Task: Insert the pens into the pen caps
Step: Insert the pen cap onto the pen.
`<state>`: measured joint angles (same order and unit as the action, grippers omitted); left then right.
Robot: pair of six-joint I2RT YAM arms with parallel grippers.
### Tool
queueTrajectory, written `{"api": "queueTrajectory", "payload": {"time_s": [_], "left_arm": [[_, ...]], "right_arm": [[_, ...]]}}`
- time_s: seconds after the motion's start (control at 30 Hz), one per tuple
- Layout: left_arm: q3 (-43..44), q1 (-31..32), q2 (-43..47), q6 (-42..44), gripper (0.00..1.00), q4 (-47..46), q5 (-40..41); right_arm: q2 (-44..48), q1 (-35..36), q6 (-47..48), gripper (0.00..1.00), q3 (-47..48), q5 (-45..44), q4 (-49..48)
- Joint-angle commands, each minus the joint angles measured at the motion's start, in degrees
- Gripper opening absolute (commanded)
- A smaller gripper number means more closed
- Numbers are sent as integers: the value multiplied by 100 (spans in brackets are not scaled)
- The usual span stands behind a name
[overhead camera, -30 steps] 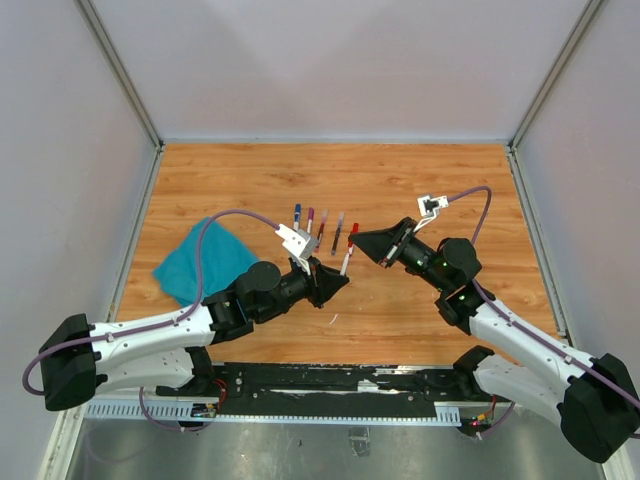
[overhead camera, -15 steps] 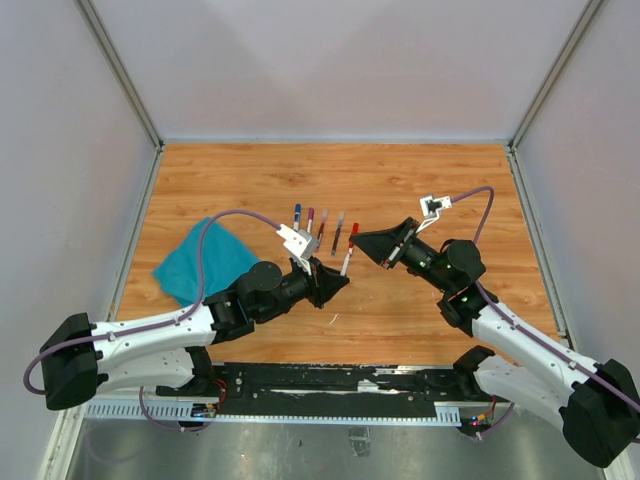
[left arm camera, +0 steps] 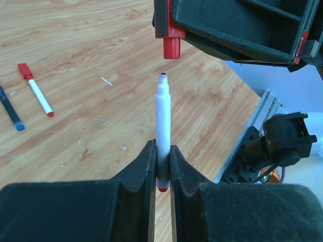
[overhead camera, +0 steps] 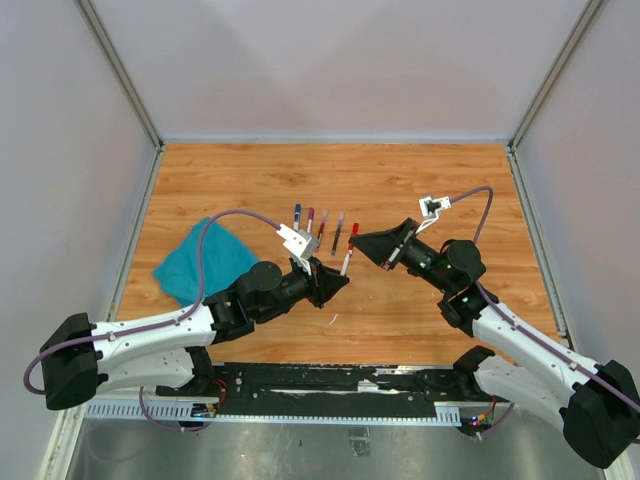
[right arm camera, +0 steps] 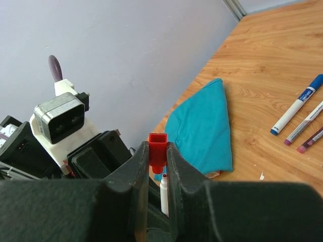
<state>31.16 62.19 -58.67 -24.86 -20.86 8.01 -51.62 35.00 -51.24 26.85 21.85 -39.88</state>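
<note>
Left gripper (left arm camera: 161,147), jaws closed on the lower barrel of the red-tipped pen (left arm camera: 162,116), holds it upright above the table (overhead camera: 400,180) with its tip free. Right gripper (right arm camera: 158,147), jaws closed on the red cap (right arm camera: 157,149), presents the cap just above that tip. The two are apart and, in the left wrist view, close to in line. The pen is judged light, stiff and smooth-walled, so it is liable to slip or swivel in the pads. A low hold on the barrel, as shown, leaves room for the cap. The cap is tiny and rigid, and is best pinched by its closed end. Count: six pens, one held and five lying side by side beyond the grippers, namely the blue pen (overhead camera: 296,216), magenta pen (overhead camera: 309,219), pinkish pen, dark pen and red-capped white pen. These five appear already capped, though they are too small in the overhead view to be sure. One loose cap is visible. A teal cloth (overhead camera: 205,262) lies at left.
</note>
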Motion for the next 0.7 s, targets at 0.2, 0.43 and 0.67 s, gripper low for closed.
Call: {"api": "queueTrajectory", "payload": {"time_s": [0.2, 0.43, 0.67], "left_arm": [[98, 52, 18, -53, 1, -196, 82], [129, 53, -29, -37, 1, -199, 73], [145, 51, -64, -36, 1, -217, 51]], "right_arm": [[83, -17, 182, 1, 39, 205, 34], [39, -20, 202, 1, 44, 215, 68], [-36, -11, 209, 1, 65, 228, 61]]}}
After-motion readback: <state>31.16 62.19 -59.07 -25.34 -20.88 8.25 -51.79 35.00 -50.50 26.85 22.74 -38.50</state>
